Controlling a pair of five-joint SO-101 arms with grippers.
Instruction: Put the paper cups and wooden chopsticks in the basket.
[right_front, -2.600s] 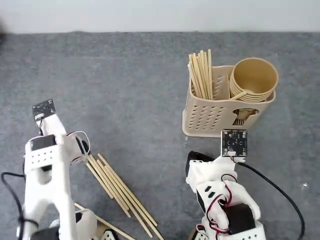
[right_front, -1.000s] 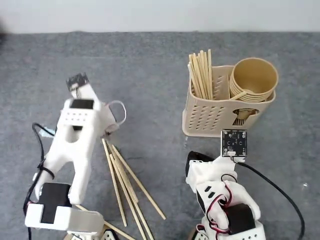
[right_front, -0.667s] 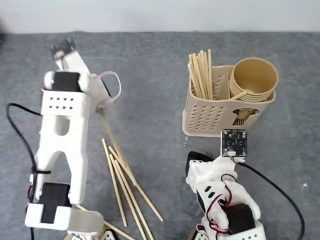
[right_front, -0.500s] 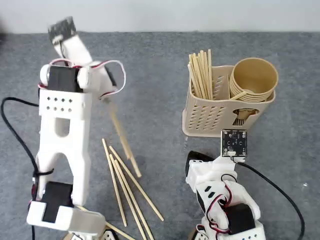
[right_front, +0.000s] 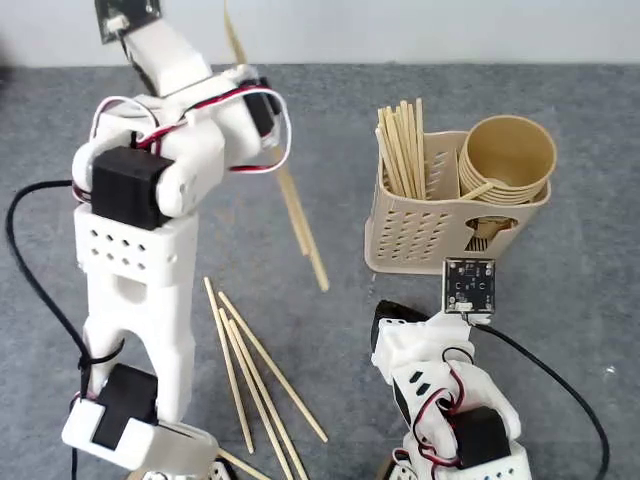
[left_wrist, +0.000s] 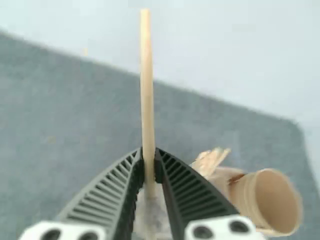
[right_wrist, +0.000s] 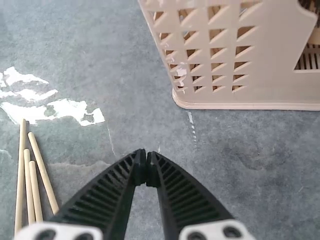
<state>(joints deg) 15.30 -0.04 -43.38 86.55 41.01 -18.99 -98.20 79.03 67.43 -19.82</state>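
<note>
Lift is complete in the high view: left gripper (right_front: 262, 120) has risen off the loose wooden chopsticks (right_front: 250, 370), clamping two pale wooden chopsticks (right_front: 300, 225), with the beige perforated plastic basket (right_front: 420, 235) near but not yet under it; insertion likely follows. Stacked tan paper cups (right_front: 510, 155) are already inside.

Left wrist view: jaws pinch the sticks narrowly.

Right wrist view: right gripper (right_wrist: 146, 167) is closed and empty, basket ahead.

Surface is grey mat (right_front: 560, 330); white wall (right_front: 400, 30) behind.

Matt wooden chopsticks (left_wrist: 145, 100); plastic basket (right_front: 415, 236); paper cups (right_front: 512, 150).
</note>
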